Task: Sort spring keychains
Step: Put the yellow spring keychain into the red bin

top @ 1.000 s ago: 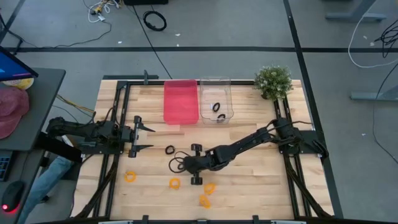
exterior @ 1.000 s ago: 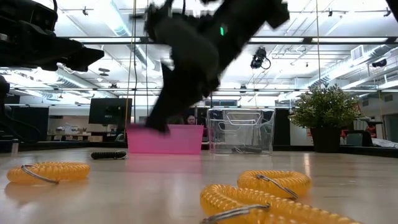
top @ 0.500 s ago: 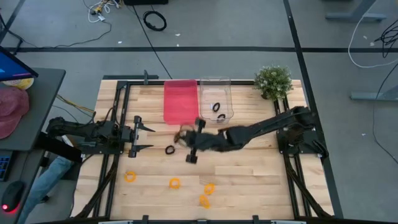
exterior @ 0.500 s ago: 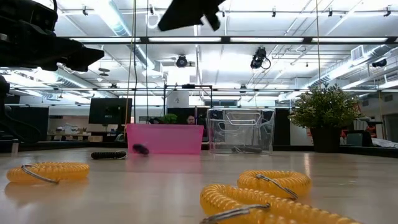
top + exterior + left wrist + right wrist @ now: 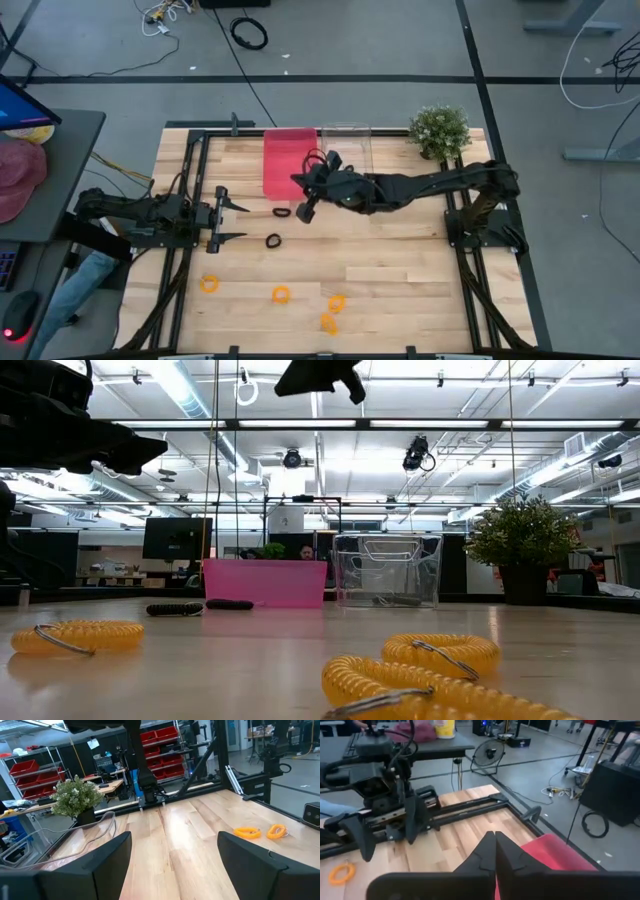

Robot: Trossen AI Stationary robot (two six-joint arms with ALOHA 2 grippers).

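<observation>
The left end effector [image 5: 222, 213] waits at the bench's [image 5: 400, 270] left edge, fingers apart. Four orange spring keychains [image 5: 280, 294] lie along the near side, two black ones [image 5: 273, 240] mid-bench. Light, springy coils, likely best pinched across the loop. The right end effector [image 5: 309, 192], fingers together, hovers beside the pink bin [image 5: 288, 160]

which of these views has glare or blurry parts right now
Low view: bright ceiling lights behind leave the right gripper a dark silhouette, and the nearest orange keychain is soft, out of focus. Left wrist view: the left gripper's own fingers are blurred, the table beyond sharper. High view: evenly lit, no strong glare.
</observation>
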